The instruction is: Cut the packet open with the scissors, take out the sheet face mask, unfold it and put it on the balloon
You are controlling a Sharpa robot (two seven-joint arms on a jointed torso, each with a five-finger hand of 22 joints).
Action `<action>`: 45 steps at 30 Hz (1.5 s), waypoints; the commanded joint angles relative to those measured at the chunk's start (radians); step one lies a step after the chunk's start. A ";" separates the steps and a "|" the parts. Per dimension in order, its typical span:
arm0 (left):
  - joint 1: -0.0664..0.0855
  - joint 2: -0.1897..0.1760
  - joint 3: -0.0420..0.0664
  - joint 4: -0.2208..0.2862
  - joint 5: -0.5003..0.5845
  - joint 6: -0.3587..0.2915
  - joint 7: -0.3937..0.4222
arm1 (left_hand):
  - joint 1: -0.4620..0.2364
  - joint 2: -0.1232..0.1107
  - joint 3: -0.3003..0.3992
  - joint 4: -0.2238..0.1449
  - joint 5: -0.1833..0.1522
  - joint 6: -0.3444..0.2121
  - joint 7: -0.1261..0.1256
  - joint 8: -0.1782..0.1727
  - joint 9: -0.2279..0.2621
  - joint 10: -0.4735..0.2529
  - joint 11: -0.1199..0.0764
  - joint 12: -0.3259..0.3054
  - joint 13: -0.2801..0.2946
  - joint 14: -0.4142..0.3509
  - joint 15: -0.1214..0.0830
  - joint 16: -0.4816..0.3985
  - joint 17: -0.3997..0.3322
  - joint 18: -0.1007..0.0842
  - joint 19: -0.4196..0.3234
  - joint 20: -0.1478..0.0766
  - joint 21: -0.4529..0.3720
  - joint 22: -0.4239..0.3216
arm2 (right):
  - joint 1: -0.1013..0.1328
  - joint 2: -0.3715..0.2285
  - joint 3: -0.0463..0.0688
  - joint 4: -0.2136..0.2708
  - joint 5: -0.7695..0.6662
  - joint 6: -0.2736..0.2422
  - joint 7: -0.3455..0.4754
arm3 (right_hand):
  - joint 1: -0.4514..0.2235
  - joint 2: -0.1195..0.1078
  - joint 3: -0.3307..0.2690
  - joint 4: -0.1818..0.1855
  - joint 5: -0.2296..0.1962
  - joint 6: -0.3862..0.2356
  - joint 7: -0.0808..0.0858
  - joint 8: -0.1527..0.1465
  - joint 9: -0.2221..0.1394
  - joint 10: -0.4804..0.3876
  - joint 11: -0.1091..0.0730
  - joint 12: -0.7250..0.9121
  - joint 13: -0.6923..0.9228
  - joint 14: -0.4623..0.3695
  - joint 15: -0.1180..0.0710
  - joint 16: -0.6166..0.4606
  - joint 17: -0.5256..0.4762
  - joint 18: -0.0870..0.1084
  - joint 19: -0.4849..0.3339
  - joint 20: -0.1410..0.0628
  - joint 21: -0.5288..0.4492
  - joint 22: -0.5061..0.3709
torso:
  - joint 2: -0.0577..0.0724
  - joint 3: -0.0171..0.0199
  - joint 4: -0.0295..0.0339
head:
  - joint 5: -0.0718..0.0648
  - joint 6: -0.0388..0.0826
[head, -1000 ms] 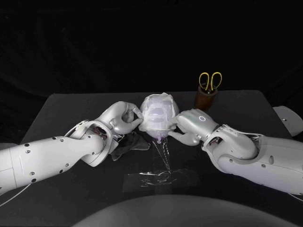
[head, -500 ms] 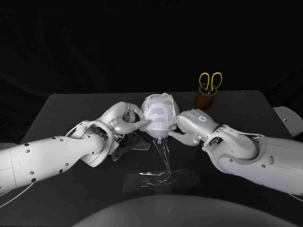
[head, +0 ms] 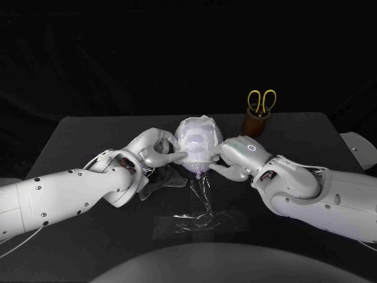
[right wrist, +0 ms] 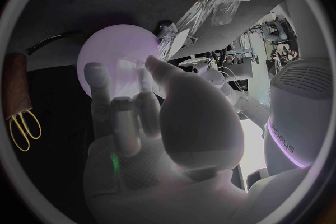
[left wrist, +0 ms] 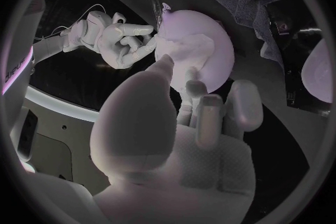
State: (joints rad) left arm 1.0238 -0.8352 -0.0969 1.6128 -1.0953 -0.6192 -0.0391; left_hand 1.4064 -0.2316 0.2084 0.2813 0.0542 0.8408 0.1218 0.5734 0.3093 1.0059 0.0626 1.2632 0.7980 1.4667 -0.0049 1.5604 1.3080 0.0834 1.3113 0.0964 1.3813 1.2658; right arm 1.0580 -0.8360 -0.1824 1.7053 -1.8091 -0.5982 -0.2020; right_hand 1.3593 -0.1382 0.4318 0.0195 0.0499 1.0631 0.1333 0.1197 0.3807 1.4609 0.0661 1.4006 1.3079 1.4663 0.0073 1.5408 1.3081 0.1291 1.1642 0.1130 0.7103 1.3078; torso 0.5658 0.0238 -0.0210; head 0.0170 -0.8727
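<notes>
That pale lilac rubber balloon (head: pixel 198 167) over mid-table wears the white sheet face mask (head: pixel 195 138); left hand (head: pixel 157 149) and right hand (head: pixel 232 157) have fingers clamped on the balloon. Squeeze harder, it probably pops or slips.

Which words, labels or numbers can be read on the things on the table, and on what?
None can be read. The sheet face mask, the scissors and their brown holder bear no visible print; the clear plastic shows only glare.
</notes>
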 commanded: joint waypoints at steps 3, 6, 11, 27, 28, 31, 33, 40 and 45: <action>0.000 0.008 0.001 -0.005 -0.047 0.018 -0.054 | 0.033 0.006 -0.012 -0.003 -0.006 -0.002 0.010 -0.006 -0.002 -0.007 -0.001 0.000 0.004 0.086 0.008 0.002 0.221 -0.003 -0.002 0.006 -0.004 0.004 | 0.000 0.001 0.000 -0.001 -0.013 0.012 -0.007 | -0.011 -0.002 0.001 0.006 -0.002 -0.002 0.005 -0.005 -0.001 0.001 -0.006 0.006 0.111 0.043 -0.004 0.004 0.129 0.020 0.005 -0.002 0.002 0.063 | 0.000 -0.0002 0.0006 | 0.000 0.000; 0.000 0.012 0.001 -0.006 -0.054 0.018 -0.061 | 0.051 0.012 -0.013 -0.006 -0.006 -0.002 0.011 -0.007 -0.003 -0.007 -0.001 0.000 0.004 0.086 0.008 0.002 0.222 -0.003 -0.001 0.007 -0.003 0.005 | 0.000 0.001 0.000 -0.002 -0.013 0.012 -0.008 | -0.011 -0.002 0.001 0.006 -0.002 -0.002 0.005 -0.005 -0.001 0.001 -0.006 0.006 0.111 0.043 -0.004 0.004 0.129 0.020 0.005 -0.002 0.002 0.063 | 0.001 -0.0007 0.0003 | 0.000 0.000; 0.000 0.022 0.001 -0.009 -0.074 0.022 -0.076 | 0.077 0.017 -0.018 -0.008 -0.006 -0.003 0.013 -0.011 -0.005 -0.012 0.001 -0.003 0.001 0.088 0.010 0.003 0.225 -0.004 0.001 0.008 -0.002 0.007 | 0.000 0.002 0.000 -0.002 -0.013 0.012 -0.008 | -0.011 -0.002 0.001 0.006 -0.002 -0.002 0.005 -0.005 -0.001 0.001 -0.006 0.006 0.111 0.043 -0.004 0.004 0.129 0.020 0.005 -0.002 0.002 0.063 | 0.001 -0.0004 0.0000 | 0.001 0.000; 0.000 0.043 0.002 -0.013 -0.093 0.009 -0.082 | 0.161 0.081 0.022 -0.015 -0.005 0.039 -0.002 -0.009 -0.010 0.033 -0.012 0.015 0.045 0.100 0.000 0.009 0.254 -0.008 0.018 0.005 0.011 0.026 | 0.000 0.003 0.000 0.000 -0.013 0.009 -0.010 | -0.012 -0.003 0.000 0.008 -0.002 -0.003 0.006 -0.006 -0.002 0.002 -0.006 0.008 0.113 0.043 -0.004 0.004 0.130 0.019 0.006 -0.002 0.003 0.063 | 0.000 0.0002 0.0000 | -0.002 0.000; 0.000 0.044 0.002 -0.013 -0.093 0.006 -0.081 | 0.174 0.093 0.037 -0.017 -0.005 0.050 -0.006 -0.009 -0.012 0.045 -0.016 0.019 0.056 0.102 -0.003 0.010 0.258 -0.009 0.022 0.002 0.014 0.030 | 0.000 0.003 0.000 0.000 -0.013 0.009 -0.010 | -0.012 -0.003 0.000 0.008 -0.002 -0.003 0.006 -0.006 -0.002 0.002 -0.006 0.008 0.113 0.043 -0.004 0.004 0.130 0.019 0.006 -0.002 0.003 0.063 | 0.000 0.0000 0.0001 | -0.002 0.000; 0.000 0.044 0.003 -0.012 -0.090 -0.002 -0.074 | 0.198 0.118 0.072 -0.020 -0.005 0.073 -0.014 -0.008 -0.015 0.069 -0.024 0.028 0.082 0.104 -0.011 0.010 0.263 -0.010 0.026 -0.003 0.017 0.034 | 0.000 0.003 0.000 0.001 -0.013 0.008 -0.010 | -0.012 -0.003 0.000 0.008 -0.002 -0.003 0.006 -0.006 -0.002 0.002 -0.006 0.008 0.113 0.043 -0.004 0.004 0.130 0.019 0.006 -0.002 0.003 0.063 | 0.000 -0.0002 0.0003 | -0.002 0.000; 0.000 0.044 0.003 -0.011 -0.085 -0.006 -0.065 | 0.210 0.137 0.110 -0.023 -0.005 0.091 -0.020 -0.005 -0.015 0.085 -0.029 0.032 0.099 0.104 -0.016 0.010 0.263 -0.010 0.028 -0.009 0.018 0.036 | 0.000 0.002 0.000 0.001 -0.013 0.008 -0.011 | -0.013 -0.003 0.000 0.008 -0.002 -0.003 0.006 -0.006 -0.002 0.002 -0.006 0.007 0.112 0.043 -0.004 0.004 0.131 0.019 0.007 -0.002 0.004 0.064 | 0.000 -0.0002 0.0007 | -0.003 0.000; 0.000 0.041 0.004 -0.007 -0.072 -0.012 -0.045 | 0.198 0.130 0.213 -0.037 -0.005 0.085 -0.017 0.012 -0.002 0.126 -0.031 0.038 0.138 0.104 -0.019 0.010 0.263 -0.011 0.028 -0.017 0.020 0.038 | 0.000 0.002 0.000 -0.001 -0.013 0.010 -0.012 | -0.013 -0.003 0.000 0.008 -0.002 -0.003 0.006 -0.006 -0.002 0.002 -0.006 0.007 0.112 0.043 -0.004 0.004 0.131 0.019 0.007 -0.002 0.004 0.064 | 0.000 -0.0004 0.0011 | -0.003 0.000; 0.000 0.037 0.004 -0.003 -0.067 -0.020 -0.035 | 0.168 0.109 0.285 -0.054 -0.005 0.079 -0.018 0.030 0.011 0.142 -0.033 0.043 0.158 0.104 -0.021 0.010 0.263 -0.011 0.029 -0.019 0.022 0.041 | 0.000 0.002 0.000 -0.001 -0.013 0.010 -0.013 | -0.013 -0.003 0.000 0.008 -0.002 -0.003 0.006 -0.006 -0.002 0.002 -0.006 0.007 0.112 0.043 -0.004 0.004 0.131 0.019 0.007 -0.002 0.004 0.064 | 0.000 -0.0009 0.0009 | -0.003 0.000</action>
State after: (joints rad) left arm 1.0240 -0.8001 -0.0934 1.6055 -1.1726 -0.6290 -0.1005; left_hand 1.5887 -0.1216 0.4859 0.2334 0.0427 0.9266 0.1038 0.5989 0.3092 1.1142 0.0590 1.3037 0.9533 1.4635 -0.0195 1.5644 1.3080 0.0832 1.3403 0.0860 1.4003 1.3049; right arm 1.0578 -0.8354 -0.1826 1.7040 -1.8090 -0.5975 -0.2093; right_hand 1.3554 -0.1422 0.4319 0.0195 0.0499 1.0618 0.1348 0.1186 0.3805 1.4609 0.0661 1.4047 1.3081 1.4646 0.0090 1.5396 1.3077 0.1288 1.1642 0.1130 0.7103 1.3081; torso 0.5654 0.0232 -0.0201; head 0.0139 -0.8728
